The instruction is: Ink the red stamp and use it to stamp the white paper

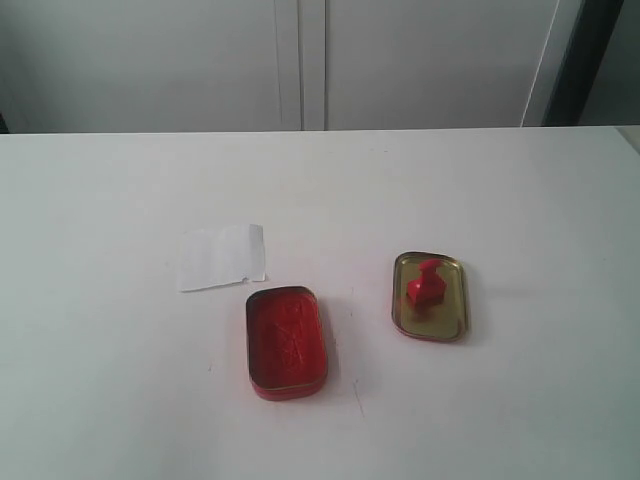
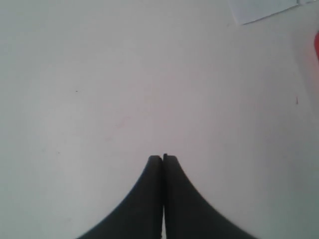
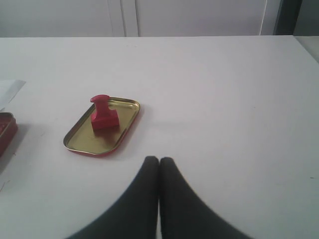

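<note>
My left gripper [image 2: 163, 158] and right gripper [image 3: 159, 160] are both closed, empty. The red stamp [image 1: 427, 283] stands in the gold lid [image 1: 447, 312], at 2 o'clock from the ink-pad tin [image 1: 287, 341] — light, stiff plastic, I judge; I would pinch its short handle.

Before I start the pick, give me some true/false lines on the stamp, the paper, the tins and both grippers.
1. The red stamp stands upright in the gold-lined lid. True.
2. The ink-pad tin lies open, with its red pad showing. True.
3. The white paper lies under the ink-pad tin. False: it lies flat on the table beside the tin.
4. The right gripper is shut on the red stamp. False: it is shut on nothing, and the stamp sits in the lid, apart from it.
5. The left gripper is shut over bare table. True.
</note>
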`<act>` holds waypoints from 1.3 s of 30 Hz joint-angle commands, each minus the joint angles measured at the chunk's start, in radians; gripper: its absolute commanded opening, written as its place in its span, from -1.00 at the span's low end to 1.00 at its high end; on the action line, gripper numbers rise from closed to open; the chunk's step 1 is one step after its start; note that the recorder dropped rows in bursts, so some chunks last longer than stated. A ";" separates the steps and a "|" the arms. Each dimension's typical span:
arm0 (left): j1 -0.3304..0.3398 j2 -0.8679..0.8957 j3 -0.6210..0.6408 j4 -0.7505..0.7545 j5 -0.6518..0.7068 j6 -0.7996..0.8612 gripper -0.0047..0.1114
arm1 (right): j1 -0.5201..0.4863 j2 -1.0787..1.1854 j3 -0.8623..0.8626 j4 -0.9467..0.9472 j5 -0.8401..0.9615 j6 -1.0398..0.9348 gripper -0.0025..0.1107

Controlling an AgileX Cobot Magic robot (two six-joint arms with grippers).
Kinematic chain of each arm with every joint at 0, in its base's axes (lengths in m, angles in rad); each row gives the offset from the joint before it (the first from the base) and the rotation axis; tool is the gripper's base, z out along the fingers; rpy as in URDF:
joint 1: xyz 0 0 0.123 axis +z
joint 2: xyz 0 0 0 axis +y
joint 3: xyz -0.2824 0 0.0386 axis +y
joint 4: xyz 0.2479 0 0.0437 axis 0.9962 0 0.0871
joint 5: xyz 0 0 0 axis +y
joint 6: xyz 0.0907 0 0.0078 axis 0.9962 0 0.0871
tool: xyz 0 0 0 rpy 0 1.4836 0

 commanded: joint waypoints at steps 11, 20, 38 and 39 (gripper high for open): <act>-0.071 0.323 -0.286 -0.057 0.202 0.093 -0.92 | -0.006 -0.005 0.006 0.001 -0.015 -0.002 -0.96; -0.231 0.531 -0.494 -0.057 0.260 0.093 -0.92 | -0.006 -0.005 0.006 0.001 -0.015 -0.002 -0.96; -0.479 0.857 -0.872 -0.090 0.272 0.072 -0.92 | -0.006 -0.005 0.006 0.001 -0.015 -0.002 -0.96; -0.509 0.888 -0.927 -0.090 0.284 0.072 -0.92 | -0.006 -0.005 0.006 0.001 -0.015 -0.002 -0.96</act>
